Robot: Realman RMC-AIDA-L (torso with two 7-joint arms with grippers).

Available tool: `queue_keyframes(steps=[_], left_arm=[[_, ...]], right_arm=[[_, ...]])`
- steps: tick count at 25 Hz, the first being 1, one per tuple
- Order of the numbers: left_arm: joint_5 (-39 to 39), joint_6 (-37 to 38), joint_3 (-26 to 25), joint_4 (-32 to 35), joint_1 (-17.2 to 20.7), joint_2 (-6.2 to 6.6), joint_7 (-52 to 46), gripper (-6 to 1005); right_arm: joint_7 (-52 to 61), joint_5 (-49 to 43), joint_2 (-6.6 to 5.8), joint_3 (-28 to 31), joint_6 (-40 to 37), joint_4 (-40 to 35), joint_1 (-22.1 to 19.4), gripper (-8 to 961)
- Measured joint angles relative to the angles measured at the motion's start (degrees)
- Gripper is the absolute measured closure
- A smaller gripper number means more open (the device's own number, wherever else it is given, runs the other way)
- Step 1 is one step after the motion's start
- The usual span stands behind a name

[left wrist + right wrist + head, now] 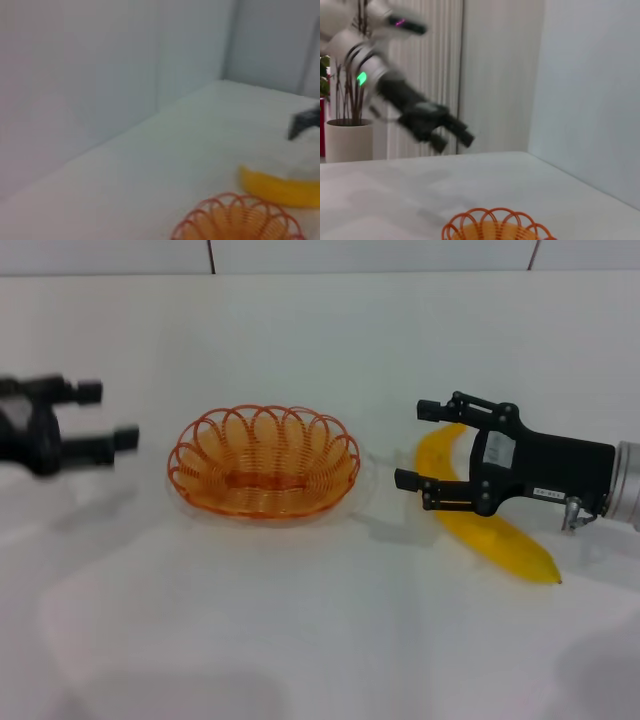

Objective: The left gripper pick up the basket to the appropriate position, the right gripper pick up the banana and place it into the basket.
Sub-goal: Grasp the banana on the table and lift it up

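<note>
Basket [264, 462]: orange looped-wire oval, empty, resting on the white table [300, 640]; it lay between the two grippers, apart from both, and nearer the left one's fingertips than the right one's.

Table: white surface carrying basket and banana.

Banana [480, 510]: yellow, curved, lying flat on the table directly beneath and behind the right gripper, its tip stopping short of the gripper's wrist; well apart from the basket rim.

Right gripper [420, 445]: fingers spread wide and holding nothing, hovering over the banana's upper half with the fingertips pointing toward the basket.

Left gripper [108, 415]: fingers parted and empty, positioned just short of the basket's near rim, fingertips aimed at it, no contact visible.

Step in hand: judged to be the approach phase; neither the basket nor the banana was yet grasped.

Next move, left: likely an advance until one finger passed over the scalloped rim and one under or outside it, then closure on the wire.

Next move, right: likely a descent to straddle the banana's mid-body before closing.
</note>
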Motion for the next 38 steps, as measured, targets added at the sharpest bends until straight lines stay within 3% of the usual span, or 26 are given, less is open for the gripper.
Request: queue_keyframes(steps=[4, 8, 10, 16, 26, 38], left_arm=[[-6.6, -0.3, -1.3, -14.8, 2.9, 0.00, 21.9, 210], [-6.4, -0.6, -3.2, -22.4, 3.8, 0.16, 29.7, 210], [-6.2, -1.0, -3.9, -23.5, 3.7, 0.31, 29.7, 211], [-6.3, -1.1, -4.9, -24.6, 2.9, 0.21, 29.6, 211], [-6.8, -1.0, -5.0, -26.9, 2.2, 0.27, 29.5, 210], [-7.9, -0.5, -6.2, -27.1, 2.3, 0.40, 29.3, 210]], right_arm=[[3.0, 0.0, -0.01, 0.0, 0.0, -1.1, -0.7, 127], [9.5, -2.4, -0.06, -0.6, -1.7, -5.4, -1.1, 128], [16.6, -7.5, -0.07, -0.7, -2.9, -9.9, -1.1, 129], [26.5, -12.9, -0.09, -0.7, -2.1, -13.4, 0.1, 130], [32.3, -14.0, 0.04, -3.4, 6.8, -9.7, 2.6, 133], [35.0, -14.6, 0.08, -5.3, 10.9, -8.6, 3.0, 136]])
